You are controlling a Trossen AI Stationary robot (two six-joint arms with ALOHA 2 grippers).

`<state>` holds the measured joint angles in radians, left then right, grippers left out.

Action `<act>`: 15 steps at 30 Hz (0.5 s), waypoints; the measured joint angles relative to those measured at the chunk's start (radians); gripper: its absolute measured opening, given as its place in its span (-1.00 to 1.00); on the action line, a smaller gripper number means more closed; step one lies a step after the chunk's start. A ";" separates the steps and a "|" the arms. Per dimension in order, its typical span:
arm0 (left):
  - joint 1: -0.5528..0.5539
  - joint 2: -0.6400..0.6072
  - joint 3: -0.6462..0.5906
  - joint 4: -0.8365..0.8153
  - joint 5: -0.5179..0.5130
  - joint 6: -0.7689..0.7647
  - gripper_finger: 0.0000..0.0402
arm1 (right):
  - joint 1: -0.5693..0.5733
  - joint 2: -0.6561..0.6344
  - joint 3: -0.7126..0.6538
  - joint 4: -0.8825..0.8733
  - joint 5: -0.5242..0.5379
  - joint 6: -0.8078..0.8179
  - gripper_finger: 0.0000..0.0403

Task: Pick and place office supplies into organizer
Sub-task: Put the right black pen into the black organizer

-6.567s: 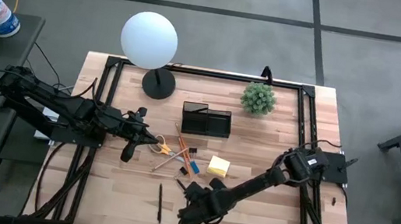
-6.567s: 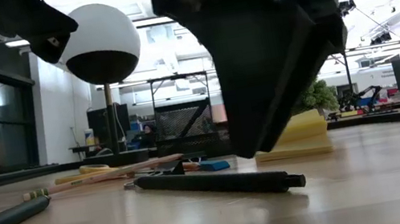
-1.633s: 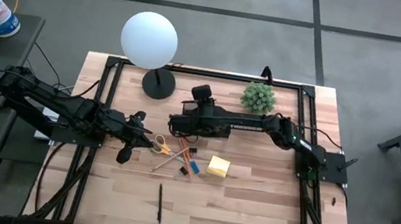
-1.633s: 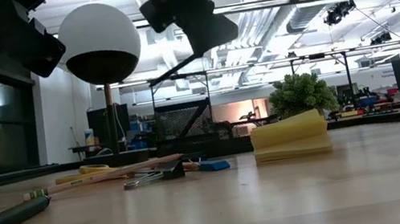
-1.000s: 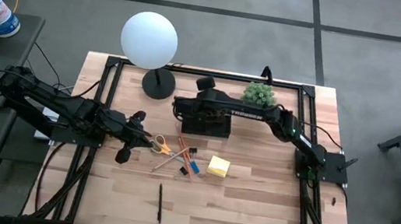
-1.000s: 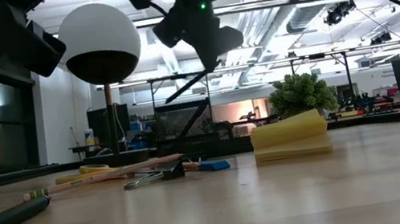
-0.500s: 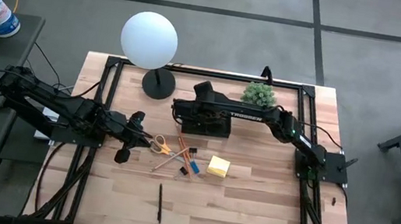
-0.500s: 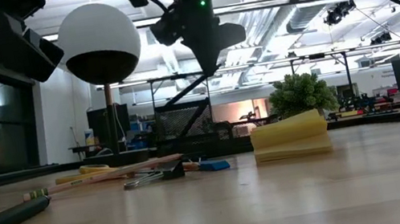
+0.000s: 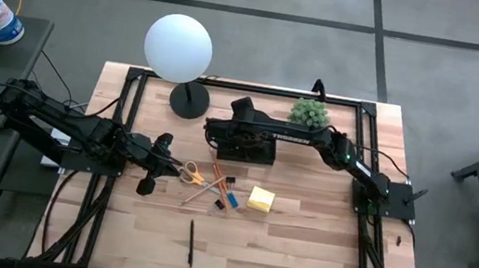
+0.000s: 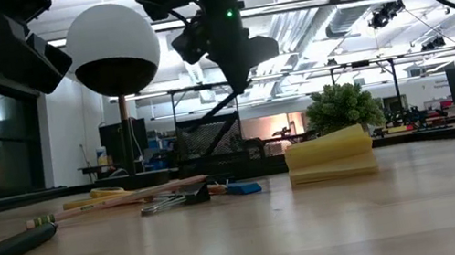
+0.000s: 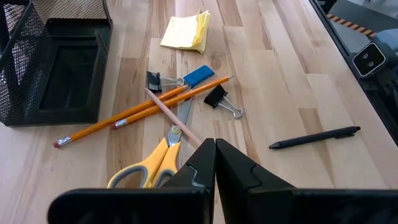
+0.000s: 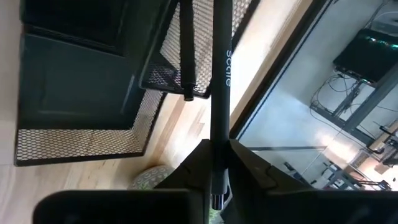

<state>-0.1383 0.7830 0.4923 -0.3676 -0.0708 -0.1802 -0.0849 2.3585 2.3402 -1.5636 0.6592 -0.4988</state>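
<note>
1. At the left of the high view, the left claw [image 9: 146, 184] hangs with its fingers pressed together and holding nothing, just beside the loops of the yellow-handled scissors [image 9: 192, 176]. It looks to be waiting.
2. Loose on the wooden surface [image 9: 299, 246] lies most of the work: the scissors, two orange pencils [image 11: 143, 108], two black binder clips [image 11: 222, 101], a small blue eraser [image 11: 198, 75], a yellow sticky-note pad [image 9: 260, 198], and one black pen [image 9: 191, 243] off by itself toward the near edge.
3. Further right, the black mesh organizer [image 9: 245, 145] sits toward the back of the surface, between the globe lamp [image 9: 178, 47] and the green plant [image 9: 309, 115]. The right claw [image 9: 218, 134] is above its left end.
4. In the right wrist view, the right claw pinches a second black pen [image 12: 221, 74], fingers narrowly apart around its barrel. The pen points toward the tall mesh section [image 12: 186, 59]; whether its tip is inside yet, I cannot tell.
5. My judgement: the task is early. This pen is at most the first item going in, and everything in point 2 is left.
6. Writing: the held pen's barrel carries pale lettering that looks like "scale", not sharp enough to be sure. The right arm [image 9: 290, 138] bears a small white brand word, seemingly "TROSSEN".
</note>
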 joint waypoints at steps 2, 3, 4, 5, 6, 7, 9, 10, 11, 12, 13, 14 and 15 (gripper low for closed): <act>0.000 0.000 0.000 0.001 0.000 0.000 -1.00 | 0.000 0.000 0.000 0.003 -0.001 0.000 -0.80; 0.000 0.000 0.000 0.001 0.000 0.000 -1.00 | 0.000 0.000 0.000 0.007 -0.007 0.000 -0.79; 0.000 0.000 0.000 0.001 0.000 0.000 -1.00 | 0.000 0.000 0.000 0.014 -0.015 0.000 -0.78; 0.000 0.000 0.000 0.001 0.000 0.000 -1.00 | 0.000 0.000 0.000 0.020 -0.018 0.000 -0.77; 0.000 0.000 0.000 0.001 0.000 0.000 -1.00 | 0.000 0.000 0.000 0.022 -0.018 0.000 -0.76; 0.000 0.000 0.000 0.001 0.000 0.000 -1.00 | 0.000 0.000 0.000 0.022 -0.017 0.000 -0.74; 0.000 0.000 0.000 0.001 0.000 0.000 -1.00 | 0.000 0.000 0.000 0.023 -0.016 0.000 -0.71; 0.000 0.000 0.000 0.001 0.000 0.000 -1.00 | 0.000 0.000 0.000 0.024 -0.016 0.000 -0.70; 0.000 0.000 0.000 0.001 0.000 0.000 -1.00 | 0.000 0.000 0.000 0.024 -0.016 0.000 -0.68; 0.000 0.000 0.000 0.001 0.000 0.000 -1.00 | 0.000 0.000 0.000 0.025 -0.015 0.000 -0.66; 0.000 0.000 0.000 0.001 0.000 0.000 -1.00 | 0.000 0.000 0.000 0.027 -0.016 0.000 -0.65; 0.000 0.000 0.000 0.001 0.000 0.000 -1.00 | 0.000 0.000 0.000 0.029 -0.016 0.000 -0.63; 0.000 0.000 0.000 0.001 0.000 0.000 -1.00 | 0.000 0.000 0.000 0.033 -0.016 0.000 -0.62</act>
<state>-0.1381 0.7830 0.4923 -0.3664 -0.0708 -0.1806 -0.0845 2.3581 2.3402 -1.5306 0.6436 -0.4985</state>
